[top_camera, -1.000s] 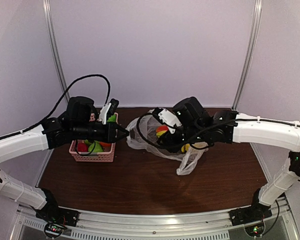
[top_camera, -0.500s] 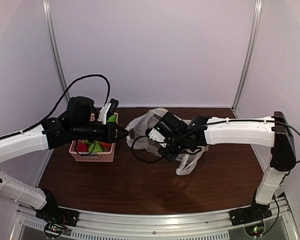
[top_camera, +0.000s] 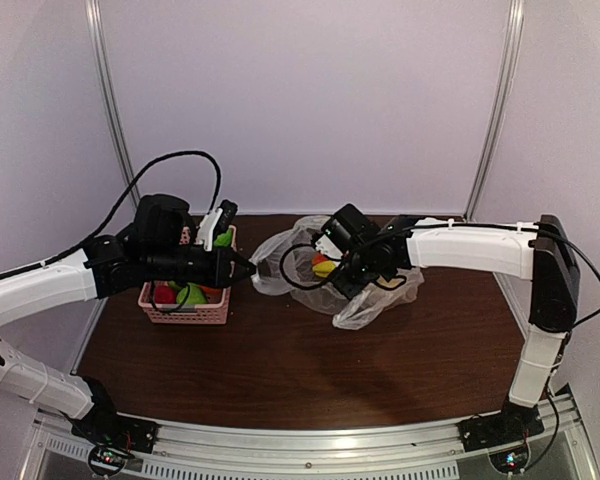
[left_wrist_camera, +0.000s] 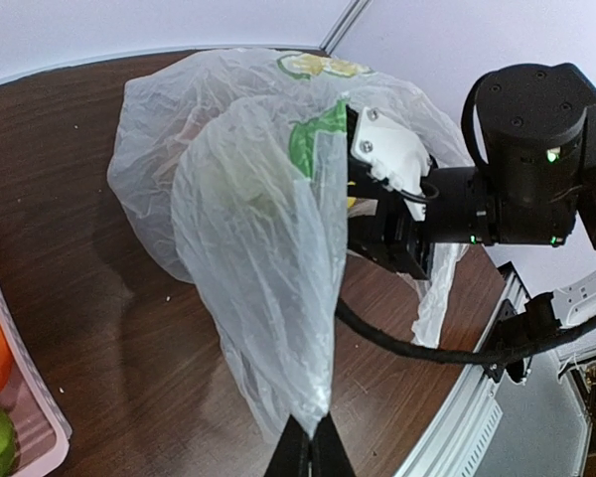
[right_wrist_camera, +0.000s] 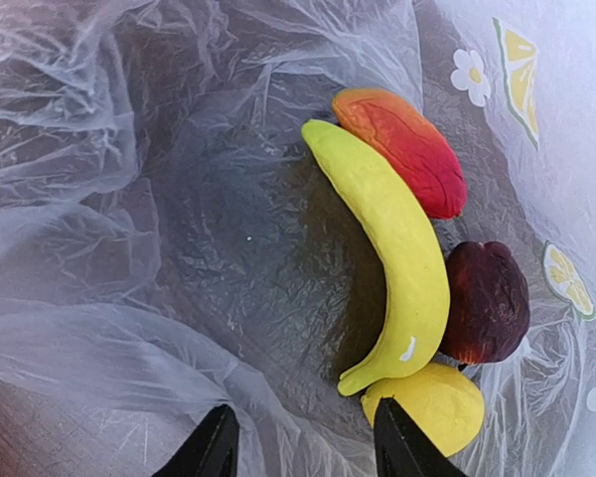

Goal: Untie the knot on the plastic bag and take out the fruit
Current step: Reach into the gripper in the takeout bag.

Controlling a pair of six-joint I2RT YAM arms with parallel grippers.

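- While the left gripper [left_wrist_camera: 308,443] pinches it, the crinkly clear plastic bag [left_wrist_camera: 243,234] gapes.
- Inside lies a long yellow fruit [right_wrist_camera: 389,253], with a dark red round one [right_wrist_camera: 489,303] at its 3 o'clock.
- Jaws of the right gripper [right_wrist_camera: 303,442] stand spread.

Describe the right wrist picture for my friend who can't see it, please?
Four fruits lie inside a clear crinkly bag: a banana, a red-orange fruit, a dark red fruit and a yellow fruit. The right gripper stands open at the bottom edge.
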